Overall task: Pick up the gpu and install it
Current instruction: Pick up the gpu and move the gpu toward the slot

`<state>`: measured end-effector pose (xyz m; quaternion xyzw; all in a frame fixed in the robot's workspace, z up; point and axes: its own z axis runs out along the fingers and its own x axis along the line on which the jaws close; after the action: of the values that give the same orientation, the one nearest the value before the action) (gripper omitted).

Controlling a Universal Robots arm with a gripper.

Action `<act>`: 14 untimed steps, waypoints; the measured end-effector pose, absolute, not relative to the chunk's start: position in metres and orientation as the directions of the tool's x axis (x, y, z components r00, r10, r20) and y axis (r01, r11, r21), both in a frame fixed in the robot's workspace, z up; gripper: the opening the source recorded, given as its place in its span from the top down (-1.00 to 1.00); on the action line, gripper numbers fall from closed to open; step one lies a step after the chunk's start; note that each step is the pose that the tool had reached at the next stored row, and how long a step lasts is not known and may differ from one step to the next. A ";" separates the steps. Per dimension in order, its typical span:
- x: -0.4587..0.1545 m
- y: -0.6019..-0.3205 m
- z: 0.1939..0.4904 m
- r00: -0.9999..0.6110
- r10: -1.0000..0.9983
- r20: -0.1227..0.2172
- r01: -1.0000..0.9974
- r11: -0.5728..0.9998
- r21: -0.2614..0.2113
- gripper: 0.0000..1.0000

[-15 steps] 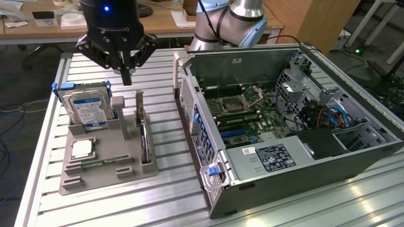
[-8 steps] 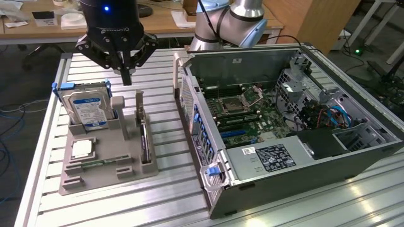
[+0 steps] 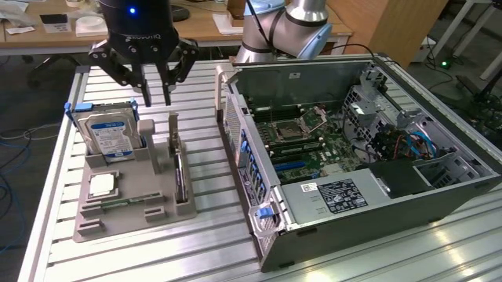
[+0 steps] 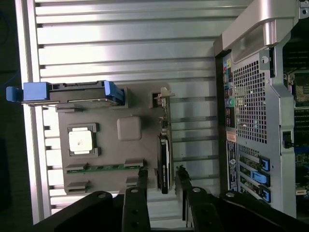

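One open computer case [image 3: 377, 235] stands beside the fingers [image 4: 141, 186]; one grey holder [image 3: 126, 220] below them carries one hard drive [image 3: 110, 135], one gpu [image 4: 164, 159] on edge under their gap, one memory stick [image 4: 104, 167], one chip [image 4: 80, 140]. The one gripper [image 3: 156, 97] is spread, grasping nothing

The gripper [image 3: 157, 101] is matte black with jointed linkage fingers [image 3: 146, 93]. Above the fingers, its round body bears white lettering [image 3: 143, 37] and a blue light [image 3: 131, 10]. Beyond them stands a silver arm [image 3: 302, 14] with a black cable [image 3: 255, 23].
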<state>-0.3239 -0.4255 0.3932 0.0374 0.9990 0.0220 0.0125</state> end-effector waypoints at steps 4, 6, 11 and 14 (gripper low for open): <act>-0.324 -0.426 0.393 -0.997 0.075 -0.023 0.074 0.996 0.045 0.07; -0.324 -0.425 0.393 -0.997 0.075 -0.023 0.074 0.996 0.044 -0.05; -0.322 -0.425 0.387 -0.999 0.045 -0.022 0.044 0.998 0.044 -0.18; -0.321 -0.425 0.384 -0.999 0.036 -0.022 0.035 0.998 0.044 -0.18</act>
<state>-0.3213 -0.4255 0.3843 0.0180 0.9995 0.0218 0.0114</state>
